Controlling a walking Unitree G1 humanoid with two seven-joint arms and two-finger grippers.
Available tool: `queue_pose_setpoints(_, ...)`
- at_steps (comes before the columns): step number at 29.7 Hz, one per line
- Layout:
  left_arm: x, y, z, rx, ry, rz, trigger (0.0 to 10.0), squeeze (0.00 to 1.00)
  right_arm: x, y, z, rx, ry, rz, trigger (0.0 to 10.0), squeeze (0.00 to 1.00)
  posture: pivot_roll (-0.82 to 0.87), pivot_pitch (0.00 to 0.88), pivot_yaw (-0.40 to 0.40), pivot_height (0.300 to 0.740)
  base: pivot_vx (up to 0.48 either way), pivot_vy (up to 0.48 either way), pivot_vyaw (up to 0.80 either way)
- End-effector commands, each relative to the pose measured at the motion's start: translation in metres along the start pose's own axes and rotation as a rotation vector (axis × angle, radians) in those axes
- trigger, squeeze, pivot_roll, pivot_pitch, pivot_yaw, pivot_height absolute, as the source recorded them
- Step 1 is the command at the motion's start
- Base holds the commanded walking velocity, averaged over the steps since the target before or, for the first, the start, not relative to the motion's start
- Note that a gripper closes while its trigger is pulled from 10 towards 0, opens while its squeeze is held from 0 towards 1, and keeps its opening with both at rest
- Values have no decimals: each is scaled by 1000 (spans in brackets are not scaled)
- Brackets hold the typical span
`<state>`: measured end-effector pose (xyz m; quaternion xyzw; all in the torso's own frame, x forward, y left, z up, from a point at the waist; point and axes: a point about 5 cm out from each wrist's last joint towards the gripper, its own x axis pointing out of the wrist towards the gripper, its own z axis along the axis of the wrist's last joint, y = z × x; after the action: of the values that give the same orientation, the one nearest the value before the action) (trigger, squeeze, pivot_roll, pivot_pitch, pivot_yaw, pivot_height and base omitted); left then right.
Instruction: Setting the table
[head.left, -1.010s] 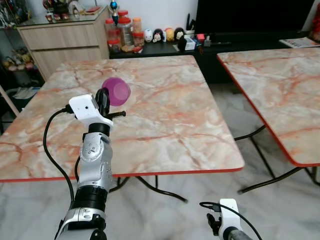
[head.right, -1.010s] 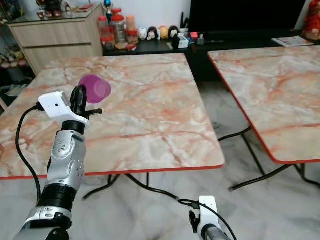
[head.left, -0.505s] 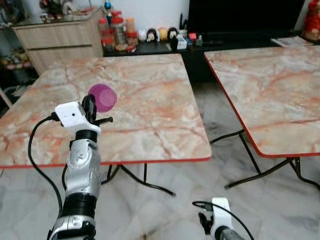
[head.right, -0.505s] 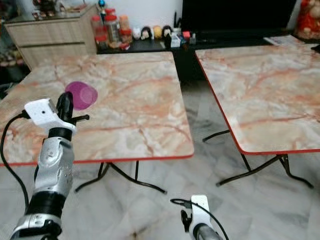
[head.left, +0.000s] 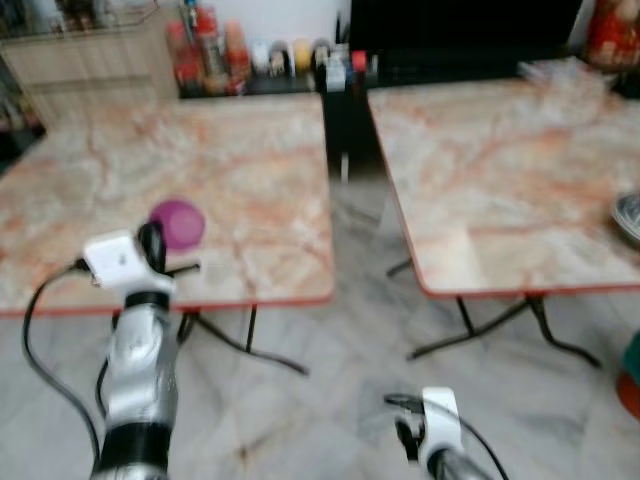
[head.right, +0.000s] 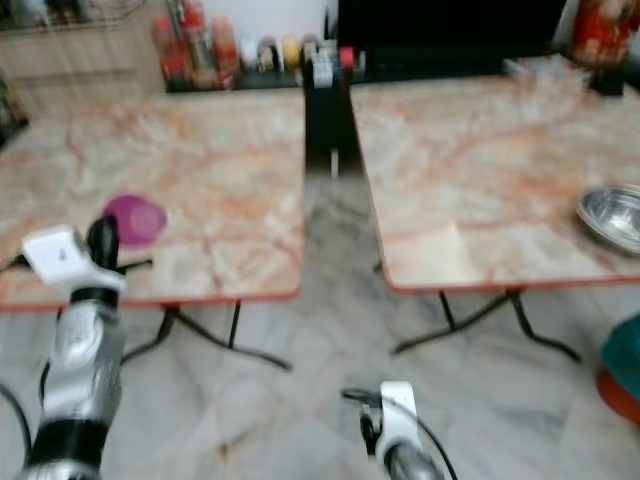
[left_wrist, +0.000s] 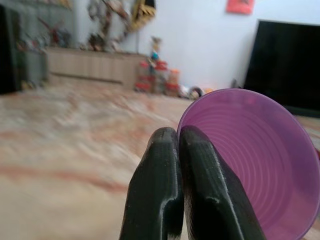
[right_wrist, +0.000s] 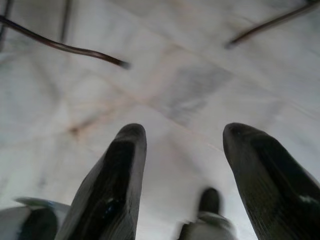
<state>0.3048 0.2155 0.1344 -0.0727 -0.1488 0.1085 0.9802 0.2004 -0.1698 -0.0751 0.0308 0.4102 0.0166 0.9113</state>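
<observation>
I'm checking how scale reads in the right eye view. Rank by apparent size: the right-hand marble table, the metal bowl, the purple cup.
1. Right-hand marble table, by far the largest.
2. Metal bowl, partly cut off by the frame edge.
3. Purple cup, held in the left tool. It sits nearer the camera, so its true size against the bowl is unsure.

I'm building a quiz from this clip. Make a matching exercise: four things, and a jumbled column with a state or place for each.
Things:
1. purple cup
2. steel bowl
3. right gripper
4. left gripper

States or places:
A. open, over the floor
B. on the right-hand table
C. shut on the cup's rim
D. held over the left-hand table

Pairs: 1-D, 2-B, 3-A, 4-C
</observation>
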Motion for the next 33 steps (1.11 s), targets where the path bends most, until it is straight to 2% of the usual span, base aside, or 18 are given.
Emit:
queue_pose_setpoints(1, 2, 2, 5, 18, -18, -2, 10000, 0, 1, 1, 4, 12, -14, -1, 10000, 0, 28, 0, 49, 740, 0, -480, 0)
queue_pose_setpoints(3, -12, 14, -10, 44, 41, 28, 10000, 0, 0, 1, 2, 16, -11, -3, 10000, 0, 26, 7, 52, 740, 0, -480, 0)
queue_pose_setpoints(4, -12, 14, -10, 44, 41, 28, 10000, 0, 0, 1, 2, 16, -11, -3, 10000, 0, 26, 7, 52, 740, 0, -480, 0)
queue_pose_setpoints(5, -22, 21, -18, 56, 73, 49, 10000, 0, 0, 1, 1, 18, -9, -5, 10000, 0, 27, 9, 51, 740, 0, -480, 0)
queue_pose_setpoints(11, -32, 27, -25, 71, 104, 69, 10000, 0, -1, -1, -1, 19, -7, -9, 10000, 0, 32, 15, 49, 740, 0, -480, 0)
queue_pose_setpoints(12, -40, 32, -31, 87, 136, 78, 10000, 0, -1, -1, -1, 21, -8, -10, 10000, 0, 31, 15, 50, 740, 0, -480, 0)
queue_pose_setpoints(21, -58, 44, -48, 129, 218, 91, 10000, 0, -1, -1, -1, 23, -12, -11, 10000, 0, 34, 20, 52, 740, 0, -480, 0)
queue_pose_setpoints(26, -74, 49, -82, 160, 432, 47, 10000, 0, -1, 0, -1, 24, -10, -10, 10000, 0, 33, 19, 54, 740, 0, -138, 0)
queue_pose_setpoints(29, -90, 51, -107, 124, 591, 28, 10000, 0, 0, 1, -1, 29, -11, -10, 10000, 0, 26, 17, 59, 740, 0, 0, 0)
queue_pose_setpoints(31, -93, 53, -110, 125, 613, 34, 10000, 0, 0, 1, -1, 29, -12, -11, 10000, 0, 26, 17, 59, 740, 0, 0, 0)
queue_pose_setpoints(32, -99, 56, -118, 130, 676, 46, 10000, 0, 0, 1, -1, 31, -12, -12, 10000, 0, 24, 15, 61, 740, 0, 0, 0)
queue_pose_setpoints(33, -99, 56, -118, 130, 676, 46, 10000, 0, 0, 1, -1, 31, -12, -12, 10000, 0, 24, 15, 61, 740, 0, 0, 0)
